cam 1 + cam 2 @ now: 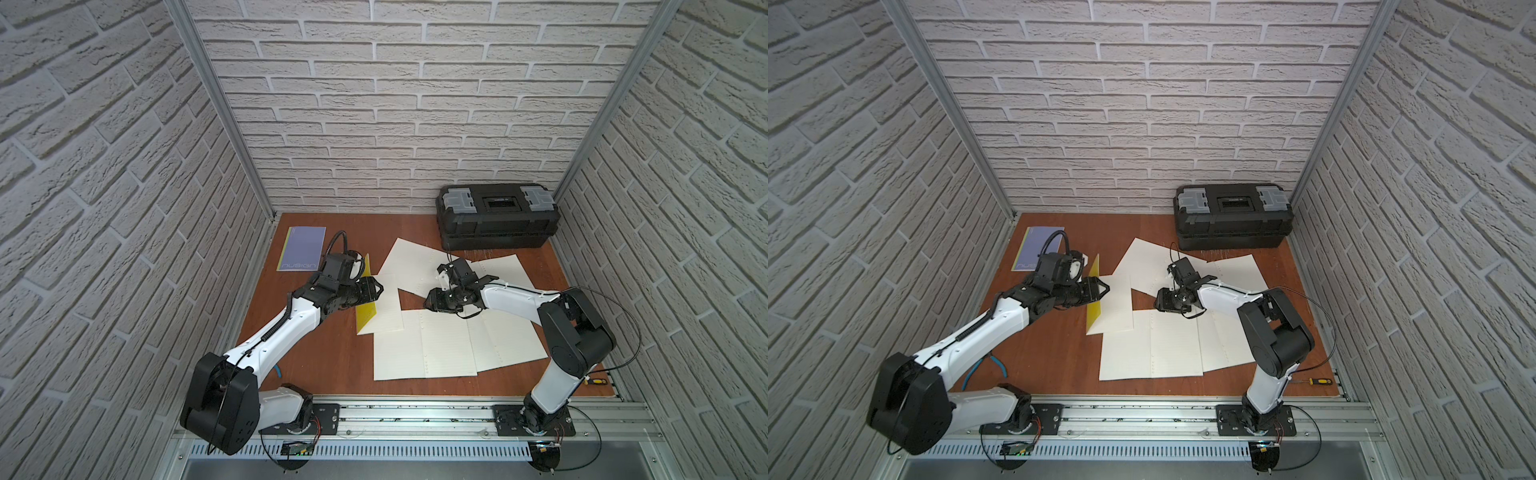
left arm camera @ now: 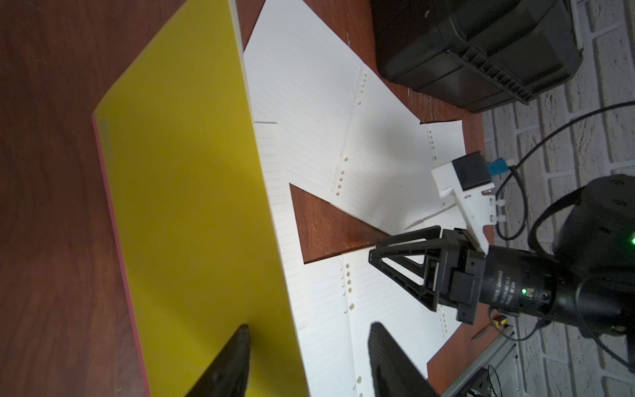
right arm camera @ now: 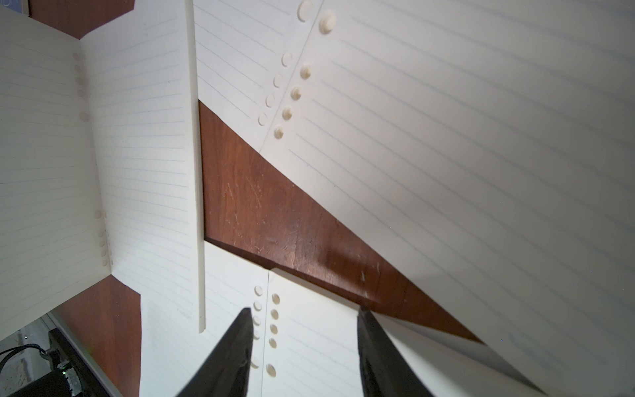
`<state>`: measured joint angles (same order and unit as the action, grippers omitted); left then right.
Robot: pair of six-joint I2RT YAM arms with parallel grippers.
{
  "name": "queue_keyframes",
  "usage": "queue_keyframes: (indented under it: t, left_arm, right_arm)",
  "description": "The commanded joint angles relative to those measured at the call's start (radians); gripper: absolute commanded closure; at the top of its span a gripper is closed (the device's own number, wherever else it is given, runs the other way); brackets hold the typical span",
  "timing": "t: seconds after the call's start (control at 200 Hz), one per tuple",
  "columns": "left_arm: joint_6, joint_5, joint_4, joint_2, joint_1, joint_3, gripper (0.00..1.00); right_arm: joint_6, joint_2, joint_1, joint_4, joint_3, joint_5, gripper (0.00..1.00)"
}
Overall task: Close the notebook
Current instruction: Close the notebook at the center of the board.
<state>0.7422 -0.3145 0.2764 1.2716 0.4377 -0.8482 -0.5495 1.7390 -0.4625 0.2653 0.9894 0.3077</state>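
The notebook [image 1: 384, 309] lies left of centre in both top views, on the brown table [image 1: 332, 357]. Its lined pages lie flat, while its one yellow cover [image 2: 192, 206] stands tilted up along the left side, not yet folded over. The left gripper [image 2: 309, 326] reaches in from the lower left. Its two fingers are spread wide, one in front of the yellow cover and one over the pages; the cover's free edge runs between them and neither finger pinches it. The right gripper [image 3: 304, 309] comes in from the right and hovers low at the centre of the frame, its two fingers well apart with nothing between them, above a lined page and a bare wedge of table. Around it I count four other spreads of lined paper [image 1: 424, 349], overlapping at the edges, though the overlaps make that count uncertain. One closed purple notebook [image 1: 302, 248] lies at the upper left of the table, well apart from the rest. One black toolbox [image 1: 496, 216] sits at the upper right against the brick wall. One screwdriver [image 1: 595, 380] lies at the lower right edge.
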Motion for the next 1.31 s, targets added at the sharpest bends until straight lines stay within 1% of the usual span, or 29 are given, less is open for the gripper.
queue_keyframes:
  t: [0.0,0.175,0.285,0.385,0.45,0.545,0.74,1.02,1.18,1.3]
  left_arm:
    - [0.02,-0.028,-0.146,0.029,0.013,0.031,0.44]
    - [0.055,-0.076,-0.297,0.101,0.013,0.079,0.45]
    - [0.07,-0.087,-0.373,0.141,0.014,0.102,0.47]
    - [0.077,-0.101,-0.424,0.171,0.014,0.113,0.47]
    - [0.077,-0.089,-0.431,0.181,0.013,0.114,0.47]
    - [0.066,-0.047,-0.403,0.189,0.014,0.114,0.46]
    - [0.03,0.043,-0.276,0.233,0.013,0.087,0.47]
    - [0.004,0.085,-0.197,0.328,0.03,0.044,0.51]
    - [-0.02,0.162,-0.095,0.378,0.059,-0.012,0.52]
    - [-0.032,0.193,-0.052,0.411,0.074,-0.038,0.53]
  right_arm:
    - [0.008,-0.042,-0.01,0.007,0.025,-0.009,0.5]
    - [0.006,-0.053,-0.01,0.015,0.034,-0.009,0.5]
    - [0.01,-0.059,-0.01,0.024,0.038,-0.011,0.5]
    - [0.011,-0.061,-0.01,0.03,0.042,-0.013,0.5]
    - [0.011,-0.061,-0.01,0.032,0.044,-0.014,0.5]
    - [0.013,-0.059,-0.01,0.035,0.05,-0.014,0.49]
    - [0.01,-0.046,-0.01,0.028,0.066,0.009,0.49]
    - [0.007,-0.021,-0.018,0.014,0.089,0.035,0.49]
    - [0.002,-0.002,-0.025,0.005,0.101,0.044,0.49]
    - [-0.004,0.015,-0.034,-0.004,0.11,0.051,0.49]
